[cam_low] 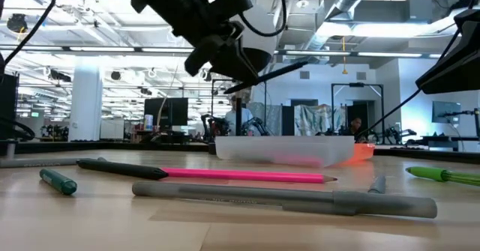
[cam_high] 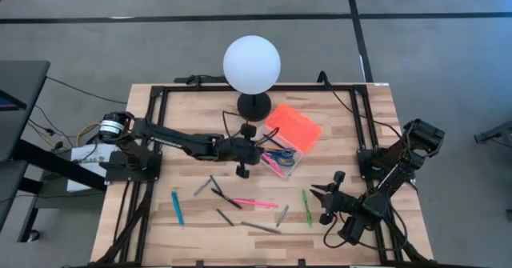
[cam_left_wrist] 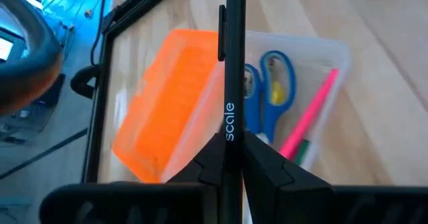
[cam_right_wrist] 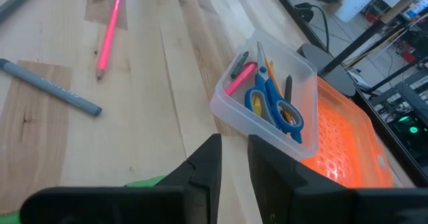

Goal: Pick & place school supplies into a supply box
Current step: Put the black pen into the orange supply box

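Note:
My left gripper (cam_high: pixel 258 146) hovers over the supply box (cam_high: pixel 284 162), shut on a black pen (cam_left_wrist: pixel 231 63). The clear box (cam_left_wrist: pixel 324 53) holds blue-handled scissors (cam_left_wrist: pixel 271 90) and a pink pen (cam_left_wrist: pixel 311 114). Its orange lid (cam_left_wrist: pixel 167 110) lies open behind it. Other school supplies lie on the table nearer its front edge: a pink pencil (cam_high: pixel 256 203), a blue marker (cam_high: pixel 177 208), grey pens (cam_high: pixel 260 226) and a green marker (cam_high: pixel 306 206). My right gripper (cam_high: pixel 324 194) waits low at the front right beside the green marker, its fingers (cam_right_wrist: pixel 207 160) a little apart with nothing between them. My left gripper pinches the black pen between its two fingers, at the pen's barrel by the printed word (cam_left_wrist: pixel 230 127). The pen lies across the fingers and sticks out on both sides of them. The fingers slant down from the table's left. The pen (cam_low: pixel 289 67) is lifted clear above the box.
A white globe lamp (cam_high: pixel 252 62) on a black base stands just behind the box. Black frame rails (cam_high: pixel 152 132) run along the table's edges. The loose pens lie across the front middle, and the wood to the box's right is bare.

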Available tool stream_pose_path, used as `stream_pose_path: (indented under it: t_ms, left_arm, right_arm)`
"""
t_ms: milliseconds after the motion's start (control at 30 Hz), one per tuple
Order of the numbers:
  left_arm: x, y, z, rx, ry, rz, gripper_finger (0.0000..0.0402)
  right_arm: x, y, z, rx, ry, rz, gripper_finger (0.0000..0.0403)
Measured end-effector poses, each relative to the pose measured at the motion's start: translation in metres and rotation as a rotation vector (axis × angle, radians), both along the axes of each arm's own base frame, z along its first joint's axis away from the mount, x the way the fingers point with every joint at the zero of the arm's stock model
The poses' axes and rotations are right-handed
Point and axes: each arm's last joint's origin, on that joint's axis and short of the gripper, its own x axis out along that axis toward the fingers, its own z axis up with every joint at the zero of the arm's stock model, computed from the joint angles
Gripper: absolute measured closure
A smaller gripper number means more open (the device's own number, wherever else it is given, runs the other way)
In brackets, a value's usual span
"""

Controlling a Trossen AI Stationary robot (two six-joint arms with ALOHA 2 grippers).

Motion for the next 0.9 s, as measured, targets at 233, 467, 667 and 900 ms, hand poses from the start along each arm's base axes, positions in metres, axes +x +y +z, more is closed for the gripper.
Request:
stream_pose_path:
  t_ms: [233,467,667,900]
  left_arm:
    - [0.009,0.02,-0.013,-0.035,0.008,0.0,0.0376]
    - [0.017,0.029,-0.031,-0.036,0.045,-0.005,0.0375]
    - [0.018,0.033,-0.042,-0.033,0.082,0.022,0.0365]
    - [0.02,0.034,-0.044,-0.029,0.074,0.037,0.0313]
  right_arm:
    - [0.0,0.0,0.0,0.002,-0.002,0.0,0.0336]
    - [0.003,-0.002,0.0,0.004,-0.001,-0.012,0.0336]
    - [0.003,-0.001,0.0,0.007,-0.002,-0.012,0.0336]
    - [0.003,-0.001,0.0,0.008,0.001,-0.011,0.0336]
